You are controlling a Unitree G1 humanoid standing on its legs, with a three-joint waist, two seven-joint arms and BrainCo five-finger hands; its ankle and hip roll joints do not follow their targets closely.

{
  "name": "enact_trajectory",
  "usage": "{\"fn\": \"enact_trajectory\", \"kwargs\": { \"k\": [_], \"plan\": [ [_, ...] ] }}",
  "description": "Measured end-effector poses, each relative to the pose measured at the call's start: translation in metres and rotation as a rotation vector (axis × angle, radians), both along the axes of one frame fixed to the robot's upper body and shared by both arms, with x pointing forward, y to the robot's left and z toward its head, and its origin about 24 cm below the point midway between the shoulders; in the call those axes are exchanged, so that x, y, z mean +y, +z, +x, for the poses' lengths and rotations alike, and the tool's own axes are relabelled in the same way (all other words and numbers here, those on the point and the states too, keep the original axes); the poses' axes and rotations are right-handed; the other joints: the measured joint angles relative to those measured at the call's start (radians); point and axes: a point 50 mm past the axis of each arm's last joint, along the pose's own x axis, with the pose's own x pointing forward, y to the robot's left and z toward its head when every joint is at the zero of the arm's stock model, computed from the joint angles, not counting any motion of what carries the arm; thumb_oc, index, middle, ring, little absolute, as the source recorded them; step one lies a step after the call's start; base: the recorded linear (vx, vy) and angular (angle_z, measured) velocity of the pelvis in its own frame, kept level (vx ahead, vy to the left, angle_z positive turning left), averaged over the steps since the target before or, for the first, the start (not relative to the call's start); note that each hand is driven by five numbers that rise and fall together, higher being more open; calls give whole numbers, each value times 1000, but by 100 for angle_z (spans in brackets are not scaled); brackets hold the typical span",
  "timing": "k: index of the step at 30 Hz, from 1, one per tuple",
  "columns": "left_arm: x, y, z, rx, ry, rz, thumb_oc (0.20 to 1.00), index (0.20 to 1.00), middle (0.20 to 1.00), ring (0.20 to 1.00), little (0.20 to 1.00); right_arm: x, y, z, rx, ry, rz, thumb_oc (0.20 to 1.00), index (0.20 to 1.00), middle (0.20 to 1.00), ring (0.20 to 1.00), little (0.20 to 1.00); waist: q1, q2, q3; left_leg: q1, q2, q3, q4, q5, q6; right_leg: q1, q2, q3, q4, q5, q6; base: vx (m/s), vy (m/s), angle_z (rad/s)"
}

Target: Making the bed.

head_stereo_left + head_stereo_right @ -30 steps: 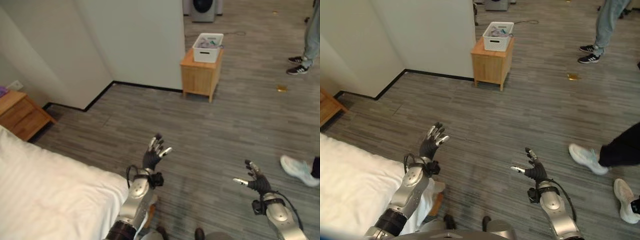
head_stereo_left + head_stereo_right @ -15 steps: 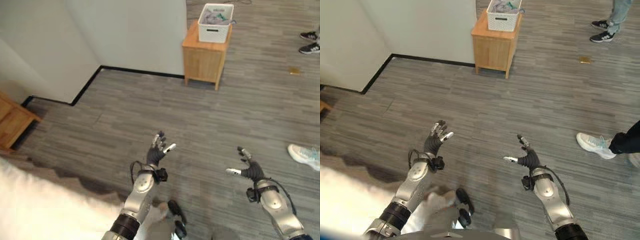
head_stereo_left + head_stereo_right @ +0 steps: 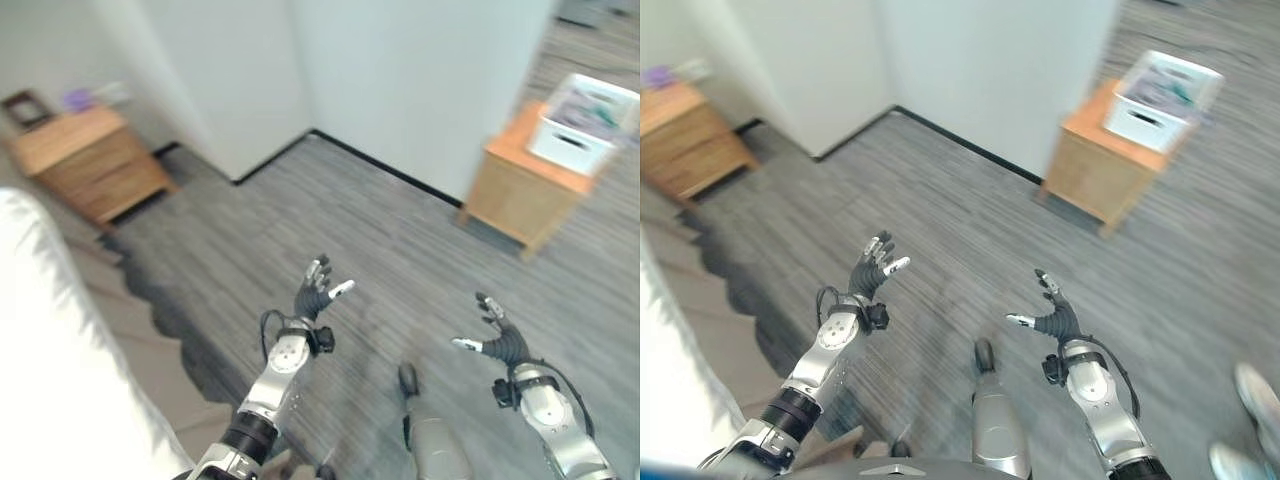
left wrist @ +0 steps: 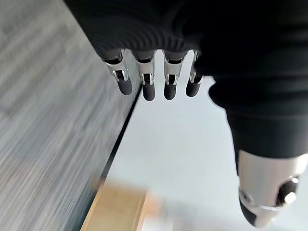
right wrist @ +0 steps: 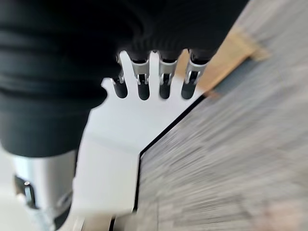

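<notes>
The white-sheeted bed [image 3: 50, 340] is seen along the left edge, its long side running from 11 to 5 o'clock, at 9 o'clock of the left hand [image 3: 312, 298] and well apart from it. Both the left hand and the right hand [image 3: 500, 343] are held over the grey plank floor [image 3: 400, 260], fingers spread straight, nothing held. A wooden nightstand [image 3: 85, 160] is seen at 10 o'clock, and a white plastic crate [image 3: 585, 125] on a small wooden cabinet [image 3: 520, 190] at 2 o'clock.

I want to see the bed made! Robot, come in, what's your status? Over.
Left hand open, empty. Right hand open, empty. Bed at far left, untouched. Bare floor ahead, nothing blocking.
</notes>
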Motion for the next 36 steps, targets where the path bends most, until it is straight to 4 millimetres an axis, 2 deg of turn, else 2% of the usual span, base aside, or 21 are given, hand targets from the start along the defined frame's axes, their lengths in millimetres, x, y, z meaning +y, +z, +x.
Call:
{"fn": "enact_trajectory", "kwargs": {
  "k": [1,2,3,4,6,7,8,9,10,11,14,17,18,20,22,25,27,28,30,32,36],
  "plan": [
    [-6,-2,-2,11,3,-36,1000,1000,1000,1000,1000,-6,7,8,-24,-5,-39,1000,1000,1000,1000,1000,11,11,8,-123,21,47,273,77,-39,94,-4,-78,-82,2,-30,238,-242,109],
    [-9,-5,-5,22,3,-51,1000,1000,1000,1000,1000,-10,8,8,-21,-8,-57,1000,1000,1000,1000,1000,22,7,10,-178,39,63,368,156,-48,139,-8,-119,-126,2,-30,310,-252,83],
    [-11,-6,-7,26,1,-59,1000,1000,1000,1000,1000,-12,9,7,-24,-11,-69,1000,1000,1000,1000,1000,38,6,11,-229,79,85,440,219,-47,151,-8,-144,-103,-2,-70,207,-75,48],
    [-9,-7,-8,31,-2,-47,1000,1000,1000,1000,1000,-9,13,10,-46,-3,-72,1000,1000,1000,1000,1000,45,-20,26,-275,131,174,515,181,-82,195,-3,-161,-109,-16,-132,432,-46,37],
    [-6,-7,-8,28,-4,-37,1000,1000,1000,1000,1000,-5,15,12,-64,-9,-58,1000,1000,1000,1000,1000,47,-29,22,-278,154,322,407,183,-62,244,15,-188,-187,-19,-104,404,101,31],
    [-12,-5,-8,21,-7,-68,1000,1000,1000,1000,1000,-7,15,12,-57,2,-86,1000,1000,1000,1000,1000,51,36,17,-300,189,371,205,185,-62,224,51,-250,-95,-67,-67,285,136,48],
    [-11,1,-7,-3,-17,-67,1000,1000,1000,1000,1000,-7,15,12,-56,7,-97,1000,1000,1000,1000,1000,49,39,21,-325,193,371,109,189,-64,189,51,-187,64,-152,-129,409,219,118],
    [-12,-3,-9,12,-33,-63,1000,1000,1000,1000,1000,-10,7,7,-17,-9,-109,1000,1000,1000,1000,1000,19,38,22,-338,188,376,-63,208,-46,220,86,-246,68,-211,-190,413,172,97],
    [-7,-7,-13,31,-31,-52,1000,1000,1000,1000,1000,-10,5,6,-5,-14,-102,1000,1000,1000,1000,1000,40,36,16,-338,178,390,-125,225,-23,232,92,-245,52,-217,-187,552,209,72],
    [1,-17,-20,75,-12,-35,1000,1000,1000,1000,1000,-7,3,6,-5,-20,-87,1000,1000,1000,1000,1000,52,57,4,-359,182,423,-174,237,-4,275,105,-274,21,-233,-108,427,119,-12],
    [15,-23,-29,108,13,-13,1000,1000,1000,1000,1000,-3,1,4,7,-3,-89,1000,1000,1000,1000,1000,67,54,-23,-347,199,420,-153,249,7,306,105,-321,36,-263,-201,417,135,2],
    [12,-16,-29,84,-20,-14,1000,1000,1000,1000,1000,1,-4,0,17,-21,-58,1000,1000,1000,1000,1000,80,17,-44,-282,107,447,-81,249,17,350,57,-323,18,-269,-174,367,177,11],
    [1,-8,-22,52,-60,-21,1000,1000,1000,1000,1000,2,-5,-2,25,-11,-64,1000,1000,1000,1000,1000,76,24,-39,-220,2,505,-24,214,93,260,-3,-326,275,-258,-135,252,122,39],
    [-7,-2,-18,26,-97,-18,1000,1000,1000,1000,1000,5,-7,-7,38,6,-65,1000,1000,1000,1000,1000,35,60,-43,-151,-17,495,-107,110,203,138,-40,-321,602,-214,-67,202,24,83],
    [4,-1,-16,22,-80,18,1000,1000,1000,1000,1000,22,-13,-11,59,45,-19,1000,1000,1000,1000,1000,38,-28,-30,-101,-75,460,-142,100,204,20,-144,-204,688,-228,-39,290,-101,68],
    [13,-2,-16,30,-61,42,1000,1000,1000,1000,1000,26,-5,-6,21,55,-9,1000,1000,1000,1000,1000,21,-16,-17,-91,-70,412,-178,125,167,-3,-128,-122,394,-213,-33,216,-136,55],
    [23,-4,-16,36,-21,41,1000,1000,1000,1000,1000,25,-7,-7,30,56,-12,1000,1000,1000,1000,1000,6,-5,-9,-77,-72,343,-192,124,163,20,-101,-80,147,-124,-35,314,-190,104],
    [27,-7,-15,47,5,39,1000,1000,1000,1000,1000,23,-8,-6,37,48,-16,1000,1000,1000,1000,1000,-21,11,-8,-73,-49,272,-206,124,147,68,-15,104,-43,-76,-18,82,-62,127],
    [30,-7,-14,47,13,41,1000,1000,1000,1000,1000,19,-7,-6,34,36,-15,1000,1000,1000,1000,1000,-51,19,-2,-72,-45,187,-233,132,138,104,30,252,-227,4,-10,129,-90,150],
    [31,-10,-18,57,7,46,1000,1000,1000,1000,1000,14,-7,-7,40,28,-27,1000,1000,1000,1000,1000,-58,11,7,-38,-43,117,-240,131,83,164,31,241,-276,178,-2,114,-98,118],
    [20,-8,-22,30,-22,2,1000,1000,1000,1000,1000,1,6,3,0,26,-79,1000,1000,1000,1000,1000,-49,99,15,-14,32,140,-237,133,71,228,91,139,-281,146,-54,135,-161,59]
  ]
}}
